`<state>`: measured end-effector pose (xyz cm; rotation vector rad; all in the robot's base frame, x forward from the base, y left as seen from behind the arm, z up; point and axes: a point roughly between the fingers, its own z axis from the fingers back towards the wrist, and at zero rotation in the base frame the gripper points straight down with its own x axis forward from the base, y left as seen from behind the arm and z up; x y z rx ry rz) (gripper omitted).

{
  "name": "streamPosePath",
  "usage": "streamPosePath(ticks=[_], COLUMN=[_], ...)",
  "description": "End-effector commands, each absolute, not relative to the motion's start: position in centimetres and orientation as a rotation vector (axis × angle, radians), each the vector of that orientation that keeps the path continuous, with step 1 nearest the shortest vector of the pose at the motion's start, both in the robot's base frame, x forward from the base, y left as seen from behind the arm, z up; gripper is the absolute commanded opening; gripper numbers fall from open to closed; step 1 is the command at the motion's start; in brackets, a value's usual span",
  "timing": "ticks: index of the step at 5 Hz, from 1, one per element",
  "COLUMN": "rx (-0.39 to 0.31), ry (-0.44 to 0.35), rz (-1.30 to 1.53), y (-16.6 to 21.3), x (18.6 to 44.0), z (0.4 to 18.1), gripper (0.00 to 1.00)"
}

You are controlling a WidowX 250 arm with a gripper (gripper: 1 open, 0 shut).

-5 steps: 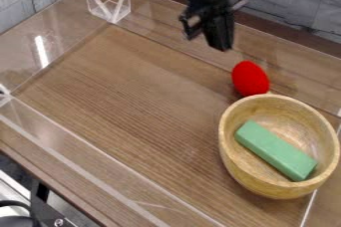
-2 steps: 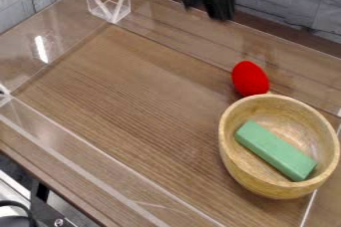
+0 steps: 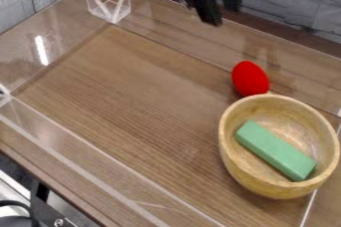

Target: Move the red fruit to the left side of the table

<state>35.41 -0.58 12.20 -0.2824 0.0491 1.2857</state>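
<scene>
camera | one red fruit [image 3: 248, 77] | one bowl [image 3: 240, 115] | one gripper [image 3: 209, 12], finger state unclear

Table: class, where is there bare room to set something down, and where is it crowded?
Free: the table's left and middle, bordered by the clear walls. Crowded: the right, where the red fruit sits just beyond the bowl holding a green block.

From my remote view, the claw [image 3: 209, 7] is motion-blurred and cropped by the top edge; I cannot resolve its fingers or their spacing. The arm above it is out of frame. The table [image 3: 120, 102] runs past the left and bottom edges. The red fruit [image 3: 249, 78] is too small to show its leafy top.
</scene>
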Motion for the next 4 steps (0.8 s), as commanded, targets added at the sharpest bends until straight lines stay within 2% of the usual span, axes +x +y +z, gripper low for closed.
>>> streamPosePath(ticks=[1, 2, 4], rx=[-0.260, -0.227, -0.195], ry=[0.006, 0.000, -0.026], rz=[1.290, 1.296, 1.295], y=[-1.0, -1.0, -2.4], x=[35.3, 34.9, 35.2], z=[11.8, 10.3, 8.6], gripper=[1.00, 1.00, 1.00])
